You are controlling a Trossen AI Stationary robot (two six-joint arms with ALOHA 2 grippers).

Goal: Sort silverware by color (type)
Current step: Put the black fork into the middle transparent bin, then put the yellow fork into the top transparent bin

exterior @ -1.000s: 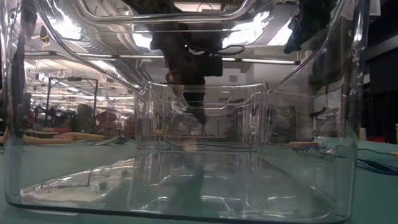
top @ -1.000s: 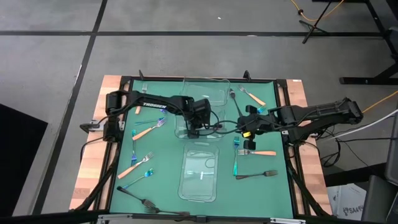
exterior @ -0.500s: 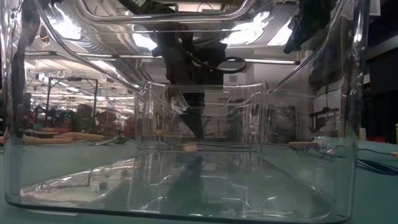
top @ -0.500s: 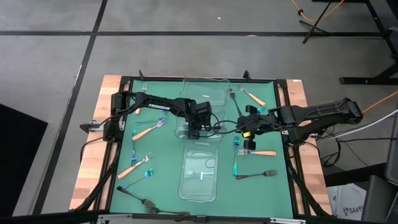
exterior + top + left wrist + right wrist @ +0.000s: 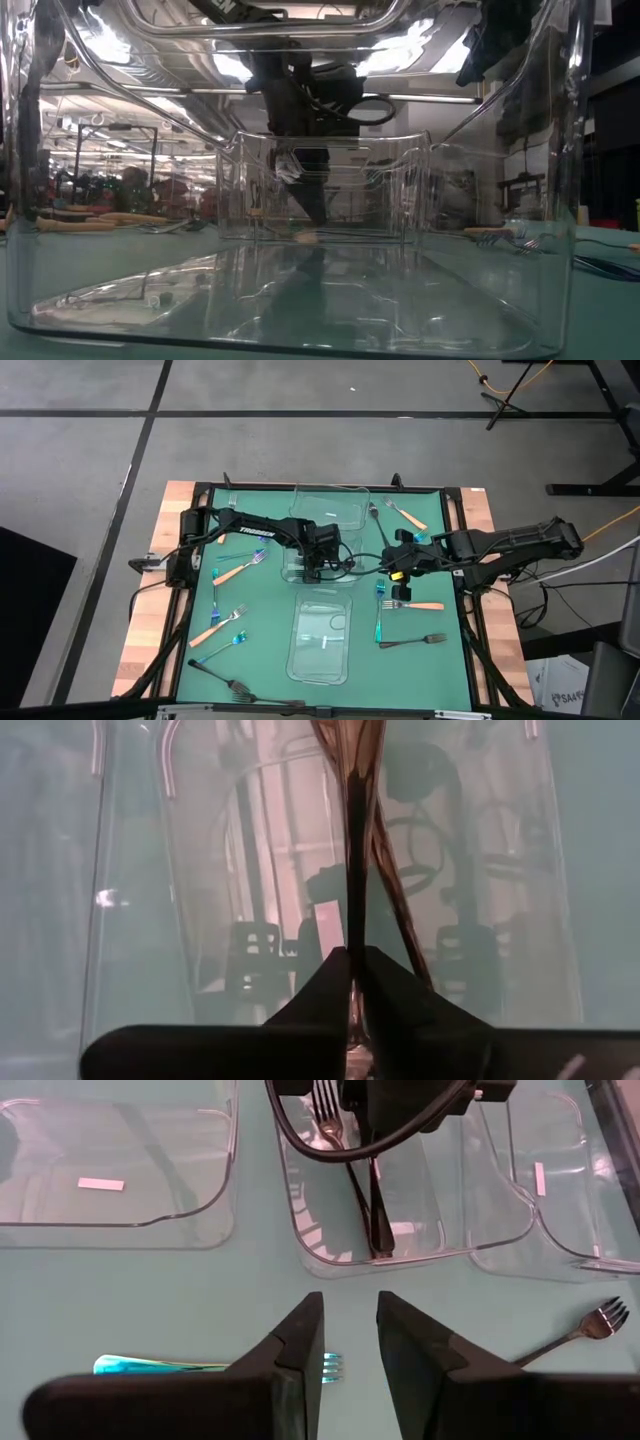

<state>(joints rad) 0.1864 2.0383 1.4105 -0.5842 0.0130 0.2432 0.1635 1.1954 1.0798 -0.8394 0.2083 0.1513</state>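
Note:
My left gripper (image 5: 312, 570) reaches down into the middle clear container (image 5: 296, 572), shut on a dark fork (image 5: 355, 840). The fork's length runs away from the fingers along the container floor (image 5: 378, 1210). A second dark strip (image 5: 395, 910) lies beside it; fork or reflection, I cannot tell. My right gripper (image 5: 350, 1342) hovers open to the right of that container, above a teal fork (image 5: 200, 1367), with nothing between its fingers. Orange-handled forks (image 5: 240, 571), teal forks (image 5: 380, 622) and dark forks (image 5: 410, 642) lie scattered on the green mat. My left gripper pinches the dark fork's thin shaft (image 5: 356, 925) between its two fingers (image 5: 330, 982). The fingers come from above, slanting down from the table's left, in line with the fork. The fork's free end rests low in the container; which end is held stays hidden.
Three clear containers stand in a row down the mat's middle: the far one (image 5: 330, 505), the middle one and the near one (image 5: 322, 640). The near one's walls (image 5: 560, 200) fill the low view. A black frame (image 5: 200, 490) rims the mat.
My left gripper has sunk into the middle container with the dark fork, tipping slightly, then held still. The fork's free end has come down to the container floor. My right gripper has kept still.

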